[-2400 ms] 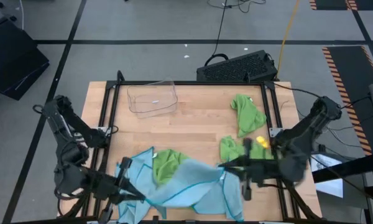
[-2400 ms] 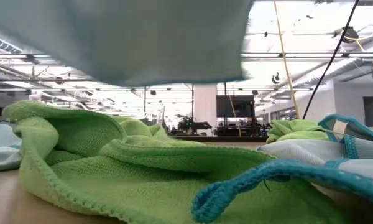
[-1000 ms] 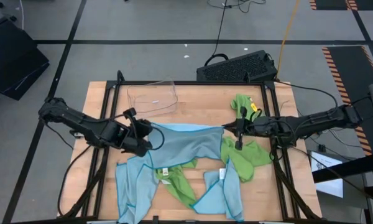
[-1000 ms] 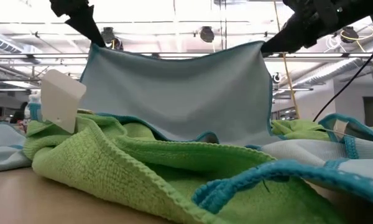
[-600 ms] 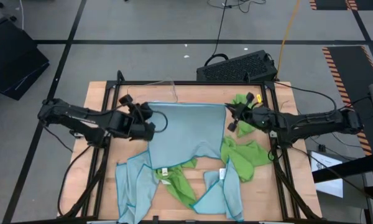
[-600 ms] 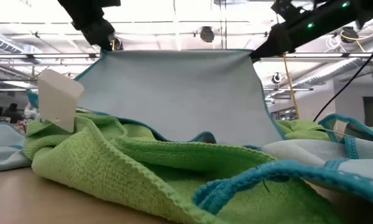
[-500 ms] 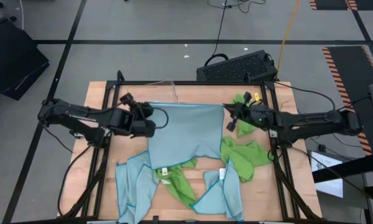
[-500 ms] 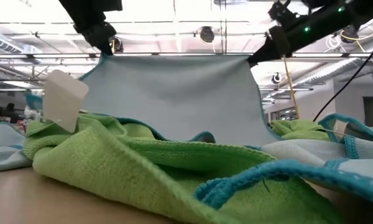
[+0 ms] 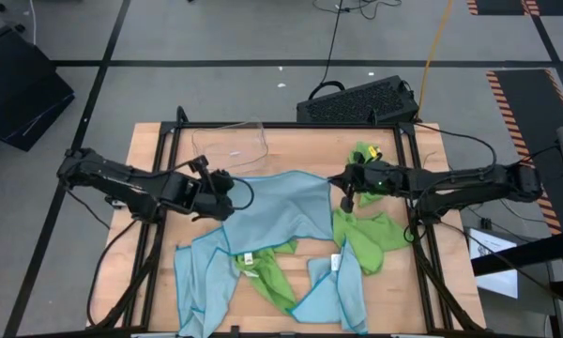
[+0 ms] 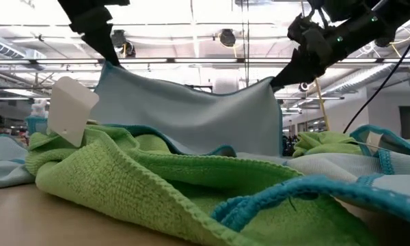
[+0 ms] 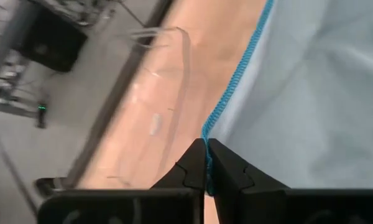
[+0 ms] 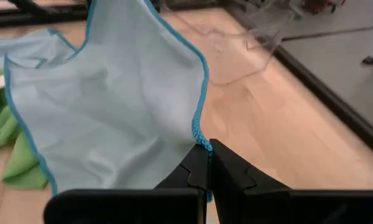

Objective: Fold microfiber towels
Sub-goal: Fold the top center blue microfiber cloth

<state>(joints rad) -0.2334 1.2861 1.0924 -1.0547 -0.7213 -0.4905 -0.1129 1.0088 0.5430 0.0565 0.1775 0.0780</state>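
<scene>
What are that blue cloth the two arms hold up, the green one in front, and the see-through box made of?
The blue towel looks like thin, smooth, matte fabric: it sags between the arms and has a stitched teal edge. The green towel looks thicker, with a nubby, looped weave. The clear tray seems to be rigid transparent plastic; the wooden table shows through it.

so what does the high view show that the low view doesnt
Only the high view shows the clear plastic tray, the whole wooden table, and both whole arms. Only the low view shows the room beyond. Both show the blue towel sagging between the grippers above other blue and green towels.
</scene>
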